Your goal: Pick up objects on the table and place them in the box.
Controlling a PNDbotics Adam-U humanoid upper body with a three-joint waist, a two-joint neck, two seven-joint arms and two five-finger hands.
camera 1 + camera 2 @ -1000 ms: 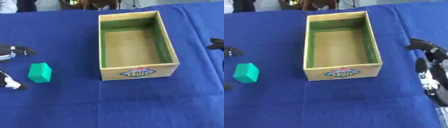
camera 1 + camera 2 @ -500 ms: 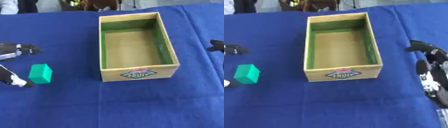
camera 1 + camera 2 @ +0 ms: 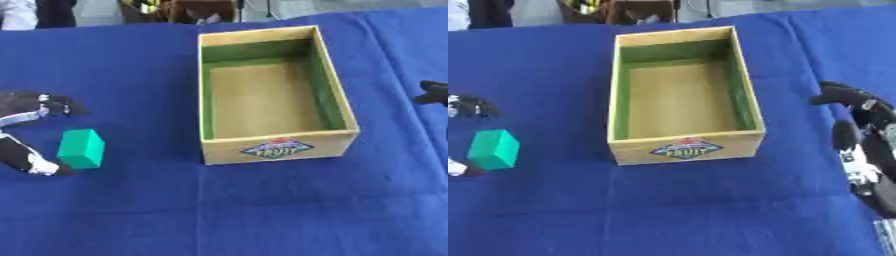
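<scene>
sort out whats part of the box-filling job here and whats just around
Job:
green block
wooden box, nothing in it
left hand, open around the block

Just around:
right hand, idle at the right edge
blue tablecloth
clutter beyond the far table edge

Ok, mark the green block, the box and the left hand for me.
green block [image 3: 81, 148], left eye view, on its front face.
box [image 3: 280, 148], left eye view, on its labelled near wall.
left hand [image 3: 31, 107], left eye view, on the upper fingers.
</scene>
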